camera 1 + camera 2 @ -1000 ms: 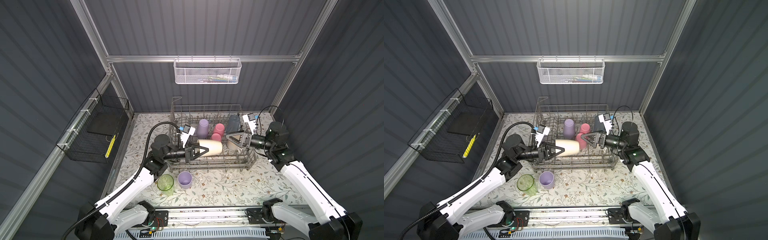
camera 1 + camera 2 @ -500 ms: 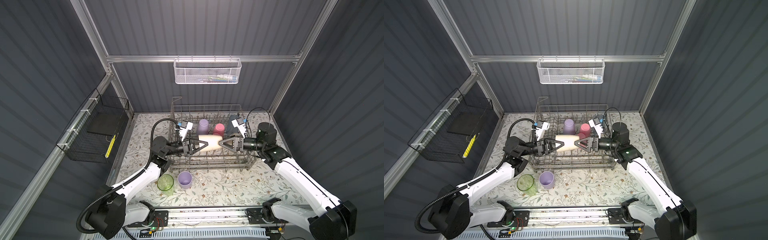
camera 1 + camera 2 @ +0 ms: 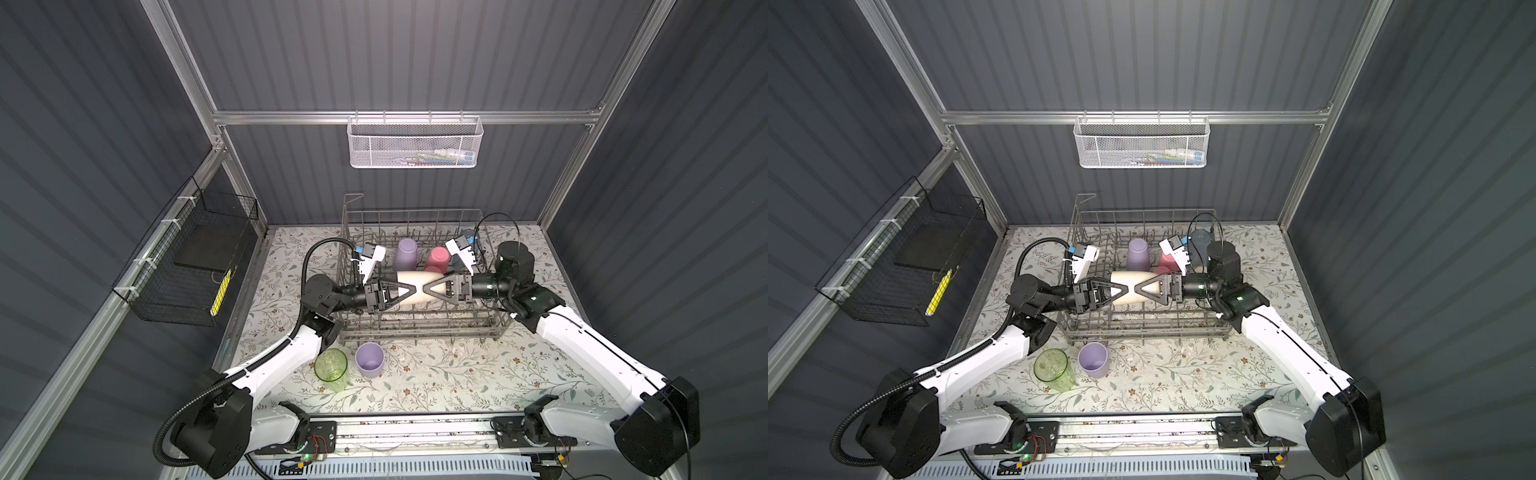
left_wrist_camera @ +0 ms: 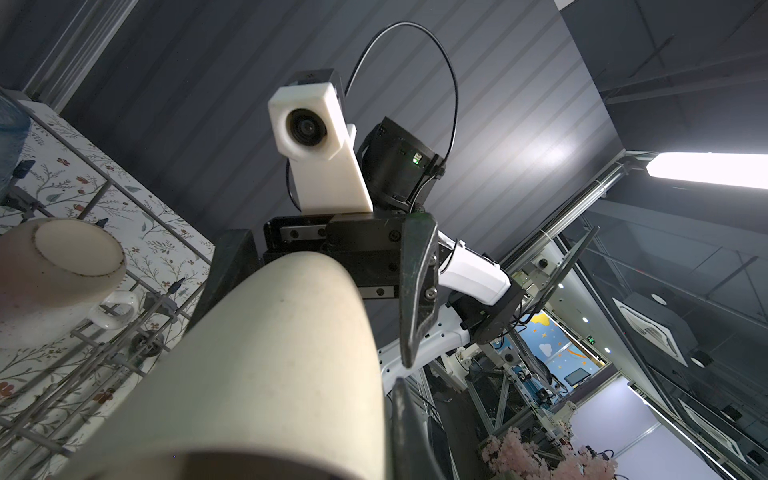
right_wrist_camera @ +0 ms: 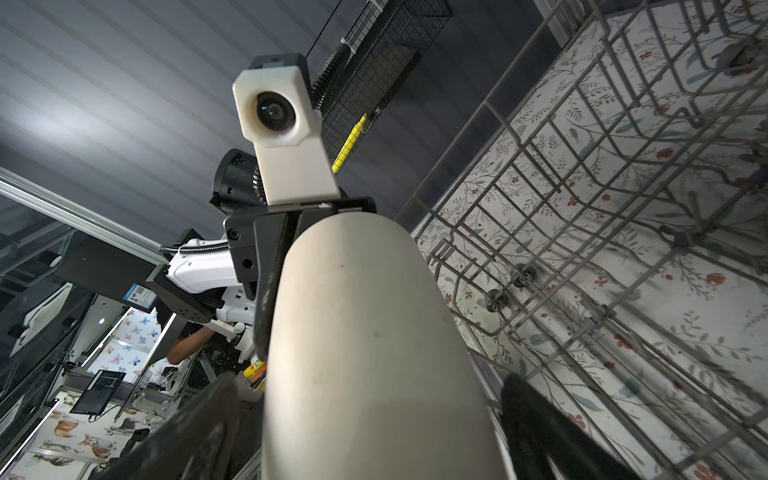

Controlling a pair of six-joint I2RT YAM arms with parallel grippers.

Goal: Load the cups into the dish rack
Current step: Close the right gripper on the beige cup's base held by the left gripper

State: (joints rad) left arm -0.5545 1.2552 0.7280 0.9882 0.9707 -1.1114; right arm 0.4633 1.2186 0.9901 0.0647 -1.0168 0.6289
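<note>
Cream plastic tumbler (image 3: 419, 277), clamped by the left fingers (image 3: 411, 287) over the grey wire dish rack (image 3: 415, 331), lies between the open right fingers (image 3: 428, 288), evidently for handover.

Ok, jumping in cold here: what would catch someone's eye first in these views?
The two arms meet nose to nose over the dish rack. The left gripper is shut on a cream cup held level, and the right gripper is open around the cup's other end. Next, a green cup and a lilac cup stand mouth-up on the floral table in front of the rack, not yet loaded.
</note>
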